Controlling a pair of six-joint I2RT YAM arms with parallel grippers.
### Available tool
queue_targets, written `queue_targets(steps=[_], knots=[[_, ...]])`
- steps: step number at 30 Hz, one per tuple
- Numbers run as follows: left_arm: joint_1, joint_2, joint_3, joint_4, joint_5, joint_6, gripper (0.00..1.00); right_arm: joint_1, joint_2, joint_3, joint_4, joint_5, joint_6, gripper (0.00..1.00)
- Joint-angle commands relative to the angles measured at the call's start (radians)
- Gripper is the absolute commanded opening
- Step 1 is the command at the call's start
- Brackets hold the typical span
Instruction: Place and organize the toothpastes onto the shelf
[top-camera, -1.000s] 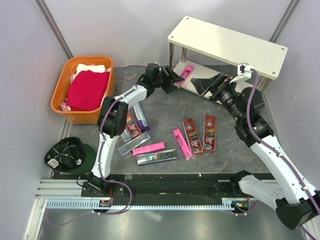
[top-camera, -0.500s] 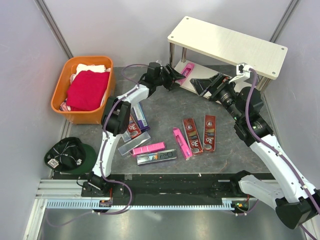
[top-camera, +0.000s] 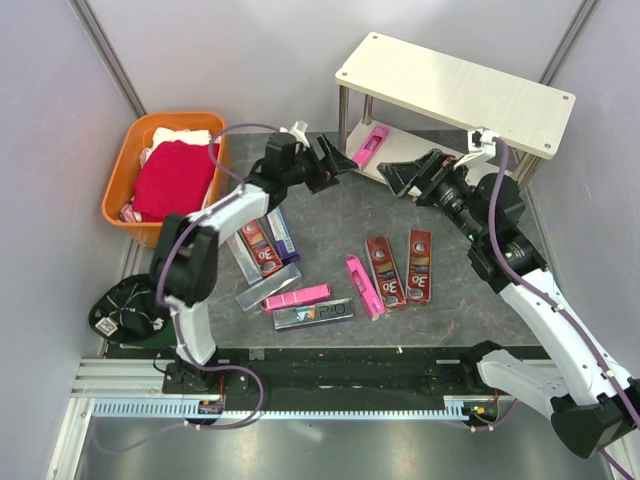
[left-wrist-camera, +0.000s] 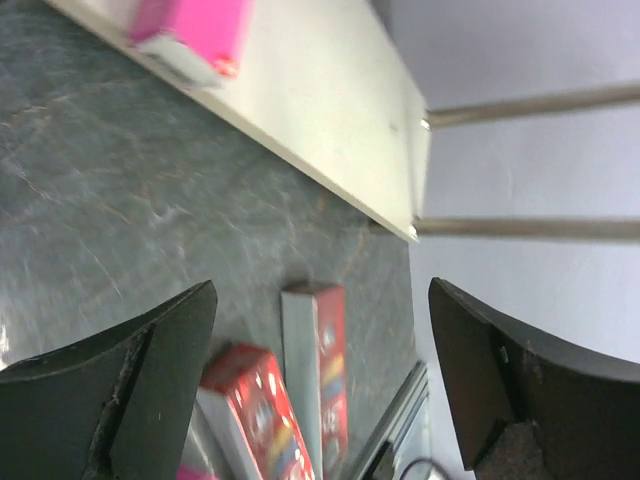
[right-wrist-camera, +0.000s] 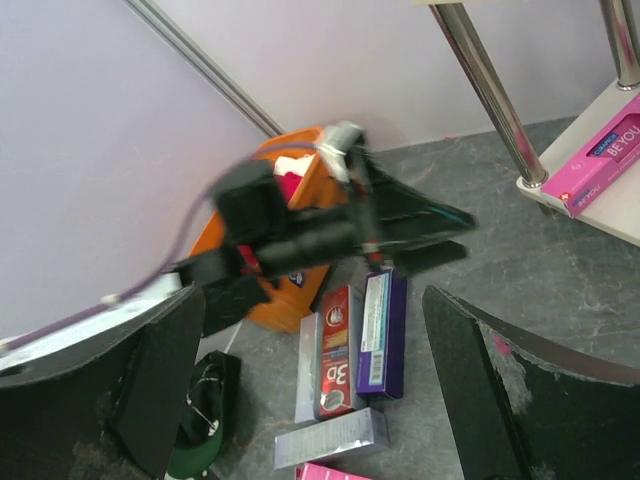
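At 10 o'clock the orange basket (top-camera: 182, 118) holds a red cloth (top-camera: 176, 178) over pale ones; on the worktop (top-camera: 330, 225) just right of it a dark red carton (top-camera: 262, 246) and a purple carton (top-camera: 282, 232) lie side by side, long axes 11-to-5; the left gripper (top-camera: 338, 165) hangs beyond them, jaws apart and empty; a pink carton (top-camera: 369, 146) lies on the lower board of the shelf (top-camera: 455, 92), pointing to 1 o'clock; the right gripper (top-camera: 395, 175), near it, has jaws apart and empty.

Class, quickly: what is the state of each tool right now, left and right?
Left tool: open, holding nothing.
Right tool: open, holding nothing.
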Motion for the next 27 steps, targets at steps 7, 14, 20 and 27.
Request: queue_targets(steps=[7,14,20,27], knots=[[0.010,-0.492,-0.328,-0.197,-0.130,0.327,1.00,-0.004,0.027,-0.039,-0.080,-0.056,-0.087,0.98],[0.012,-0.678,-0.531,-0.325,-0.203,0.359,1.00,-0.005,0.071,-0.066,-0.131,-0.076,-0.135,0.98],[0.014,-0.801,-0.689,-0.351,-0.211,0.318,1.00,0.018,0.130,-0.082,-0.171,-0.072,-0.164,0.98],[0.015,-0.816,-0.734,-0.357,-0.200,0.309,1.00,0.171,0.295,-0.010,-0.332,0.031,-0.257,0.95]])
